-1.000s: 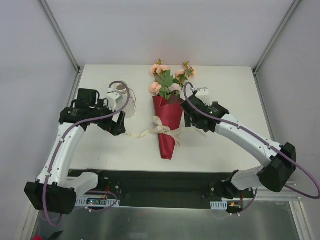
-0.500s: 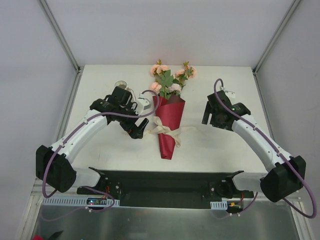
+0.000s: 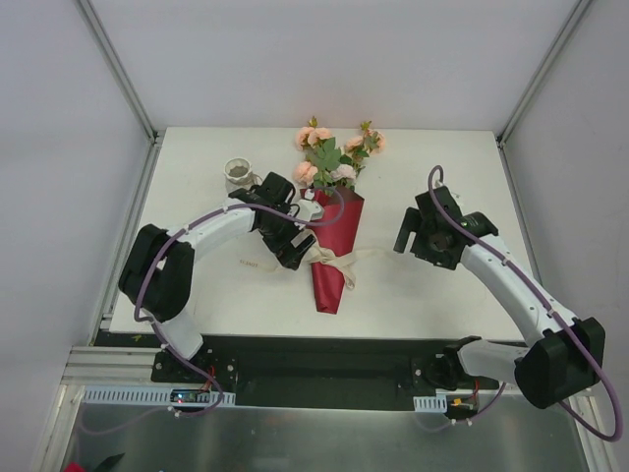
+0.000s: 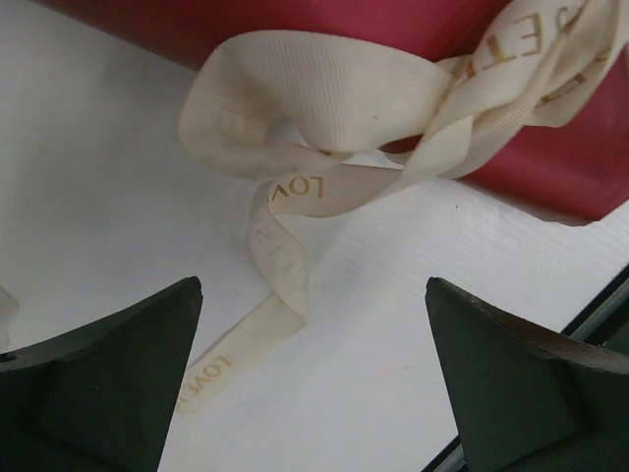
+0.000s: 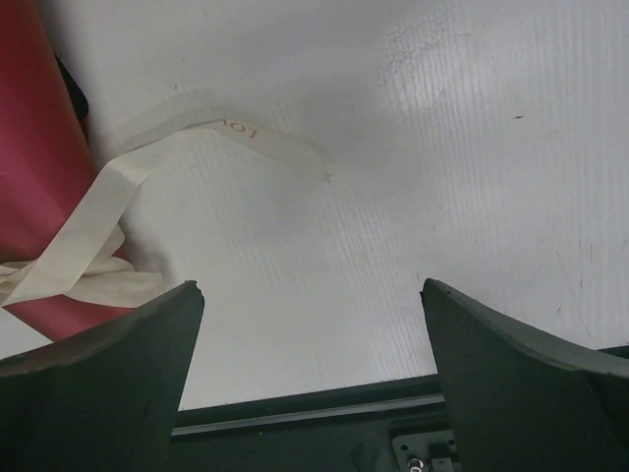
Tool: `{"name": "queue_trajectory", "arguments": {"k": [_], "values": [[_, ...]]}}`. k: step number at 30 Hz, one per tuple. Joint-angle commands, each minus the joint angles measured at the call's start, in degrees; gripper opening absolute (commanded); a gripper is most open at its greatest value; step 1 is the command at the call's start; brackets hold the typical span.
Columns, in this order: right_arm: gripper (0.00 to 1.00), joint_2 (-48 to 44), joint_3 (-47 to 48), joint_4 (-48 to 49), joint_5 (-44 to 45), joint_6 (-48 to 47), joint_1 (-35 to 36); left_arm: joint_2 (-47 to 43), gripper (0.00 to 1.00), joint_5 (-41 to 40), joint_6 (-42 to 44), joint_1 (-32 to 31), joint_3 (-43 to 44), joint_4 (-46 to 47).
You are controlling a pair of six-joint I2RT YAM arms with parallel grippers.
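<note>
A bouquet of pink flowers (image 3: 329, 157) in a red paper wrap (image 3: 332, 236) lies at the middle of the white table. A cream ribbon (image 3: 341, 261) printed "LOVE" is tied round the wrap. My left gripper (image 3: 297, 256) sits just left of the knot, open. In the left wrist view the ribbon loop (image 4: 324, 108) lies against the red wrap (image 4: 550, 147), and one tail runs down between the spread fingers (image 4: 118, 374). My right gripper (image 3: 423, 246) hovers open to the right of the bouquet, near the other ribbon tail (image 5: 246, 133), holding nothing.
A small pale cup (image 3: 237, 174) stands at the back left of the table. The table's black front rail (image 5: 324, 413) shows just beyond my right fingers. Grey walls and metal frame posts enclose the table (image 3: 197, 295).
My left arm has swung right, from the table's left side to the ribbon knot. My right gripper has drawn back to the right, away from the wrap.
</note>
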Motion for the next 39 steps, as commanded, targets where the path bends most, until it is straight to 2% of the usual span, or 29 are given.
{"name": "queue_trajectory", "arguments": {"k": [1,3,4,7,8,13,14,17,18,23,29,39], "values": [[0.97,-1.89,-0.84,2.39,-2.25,2.12,-0.32,1.79,0.93,-2.07,2.24,-0.43,-0.65,4.58],[0.98,-1.71,-1.37,3.53,-2.51,2.39,-0.24,2.32,0.88,-3.04,3.02,-0.43,-1.53,5.72],[0.98,-1.45,-1.37,3.80,-2.51,2.48,-0.24,2.50,0.79,-3.30,3.20,-0.52,-2.15,6.08],[0.99,-0.40,-1.37,5.47,-3.13,2.74,-0.24,3.38,0.64,-3.13,4.78,-0.43,-3.03,6.78],[0.99,-0.04,-1.28,5.82,-3.48,3.00,-0.15,3.55,0.55,-3.04,5.13,-0.43,-3.12,6.87],[0.99,3.64,-1.19,9.51,-4.27,6.07,-0.06,4.26,0.38,-3.22,5.84,-0.61,-3.21,6.78],[0.99,4.35,-1.19,10.21,-4.36,6.69,0.55,4.43,0.28,-3.39,6.10,-0.61,-3.47,6.87],[0.97,7.25,-0.67,12.32,-3.31,9.68,2.83,4.26,0.11,-4.09,6.81,-0.87,-4.70,7.22],[0.97,8.91,-0.32,12.76,-2.87,10.47,3.71,4.00,0.01,-4.27,6.81,-0.87,-5.14,7.31],[0.95,14.80,2.41,12.07,1.87,16.78,9.07,-0.39,0.00,-5.33,5.75,-0.87,-7.34,7.66],[0.93,20.17,3.20,13.12,5.57,25.05,9.34,-4.70,0.00,-5.42,4.26,-0.79,-7.60,7.23],[0.87,30.01,9.53,12.95,5.14,30.24,9.08,-6.11,0.00,-7.35,4.79,-1.40,-7.52,5.91]]}}
